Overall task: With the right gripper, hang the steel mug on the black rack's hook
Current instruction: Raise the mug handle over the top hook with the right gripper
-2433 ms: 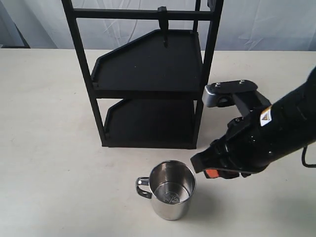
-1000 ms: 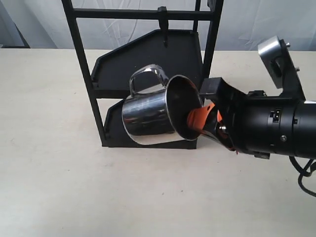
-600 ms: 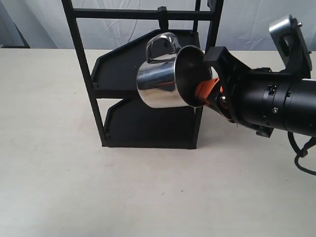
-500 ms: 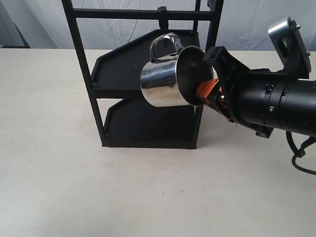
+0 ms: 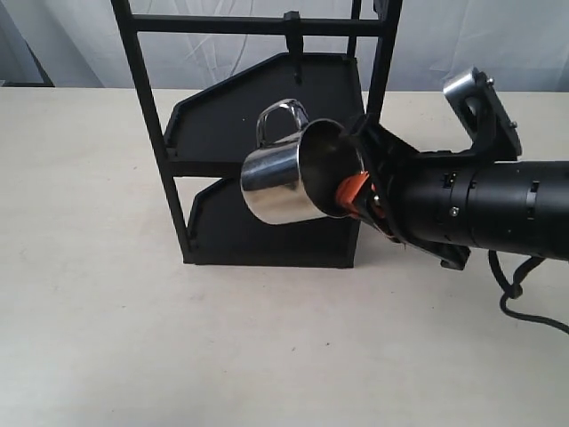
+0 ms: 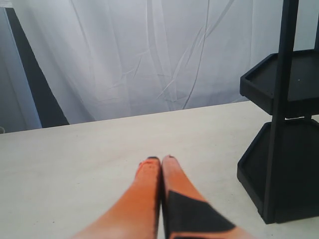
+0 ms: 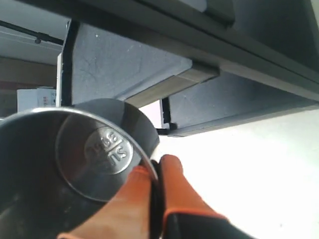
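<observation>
The steel mug (image 5: 283,182) hangs in the air on its side in front of the black rack (image 5: 267,124), mouth toward the arm and looped handle up. My right gripper (image 5: 353,191) is shut on the mug's rim, one orange finger inside and one outside. The handle sits below the hook (image 5: 293,40), apart from it. In the right wrist view the mug (image 7: 65,164) shows its embossed base, pinched by the right gripper (image 7: 155,172). My left gripper (image 6: 160,160) is shut with nothing in it, over the table beside the rack (image 6: 284,124).
The rack stands at the back middle of a pale table (image 5: 133,338). White curtain (image 6: 149,55) hangs behind it. A black cable (image 5: 524,302) trails from the right arm at the right edge.
The mug was lifted off the table and raised toward the hook, handle up. In the last half second it has dropped lower and shifted slightly left, away from the hook.
</observation>
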### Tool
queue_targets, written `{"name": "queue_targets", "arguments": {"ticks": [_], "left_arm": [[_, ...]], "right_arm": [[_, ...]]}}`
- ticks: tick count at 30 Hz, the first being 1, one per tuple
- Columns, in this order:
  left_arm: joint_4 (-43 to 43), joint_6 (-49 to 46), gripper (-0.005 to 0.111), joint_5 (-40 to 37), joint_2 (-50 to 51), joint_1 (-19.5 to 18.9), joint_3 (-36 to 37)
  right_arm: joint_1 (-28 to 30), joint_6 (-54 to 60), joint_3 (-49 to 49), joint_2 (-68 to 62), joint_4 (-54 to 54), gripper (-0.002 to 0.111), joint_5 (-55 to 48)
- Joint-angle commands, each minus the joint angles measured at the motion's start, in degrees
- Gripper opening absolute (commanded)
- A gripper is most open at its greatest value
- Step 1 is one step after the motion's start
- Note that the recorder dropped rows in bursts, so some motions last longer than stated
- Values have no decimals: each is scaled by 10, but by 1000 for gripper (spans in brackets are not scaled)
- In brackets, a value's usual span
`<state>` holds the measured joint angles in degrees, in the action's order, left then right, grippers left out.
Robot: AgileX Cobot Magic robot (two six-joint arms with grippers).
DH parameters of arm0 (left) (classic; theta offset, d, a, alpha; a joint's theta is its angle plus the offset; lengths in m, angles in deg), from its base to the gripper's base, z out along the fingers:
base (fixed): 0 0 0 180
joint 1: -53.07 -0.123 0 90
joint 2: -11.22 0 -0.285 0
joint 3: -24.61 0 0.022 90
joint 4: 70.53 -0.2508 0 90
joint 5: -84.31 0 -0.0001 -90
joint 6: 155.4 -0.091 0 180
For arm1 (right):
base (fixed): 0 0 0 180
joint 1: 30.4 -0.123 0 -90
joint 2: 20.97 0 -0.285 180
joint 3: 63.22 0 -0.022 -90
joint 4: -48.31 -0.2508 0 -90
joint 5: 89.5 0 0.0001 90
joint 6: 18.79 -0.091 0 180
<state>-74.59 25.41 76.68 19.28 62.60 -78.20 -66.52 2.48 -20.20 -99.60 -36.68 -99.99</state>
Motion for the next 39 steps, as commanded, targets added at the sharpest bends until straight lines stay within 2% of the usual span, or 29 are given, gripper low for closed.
{"name": "queue_targets", "arguments": {"ticks": [1,4,6,13,25,28,34,36,39], "left_arm": [[0,1,1,3,-3,3,0],[0,1,1,3,-3,3,0],[0,1,1,3,-3,3,0],[0,1,1,3,-3,3,0],[0,1,1,3,-3,3,0],[0,1,1,3,-3,3,0],[0,1,1,3,-3,3,0],[0,1,1,3,-3,3,0],[0,1,1,3,-3,3,0]], "right_arm": [[1,21,-4,45,-13,-1,-14],[1,21,-4,80,-15,-1,81],[1,22,-4,74,-15,-1,105],[1,21,-4,6,-20,-1,87],[1,21,-4,-1,-19,-1,129],[1,21,-4,-1,-19,9,129],[1,21,-4,-1,-16,51,129],[1,21,-4,-1,-16,55,125],[1,21,-4,-1,-16,55,105]]}}
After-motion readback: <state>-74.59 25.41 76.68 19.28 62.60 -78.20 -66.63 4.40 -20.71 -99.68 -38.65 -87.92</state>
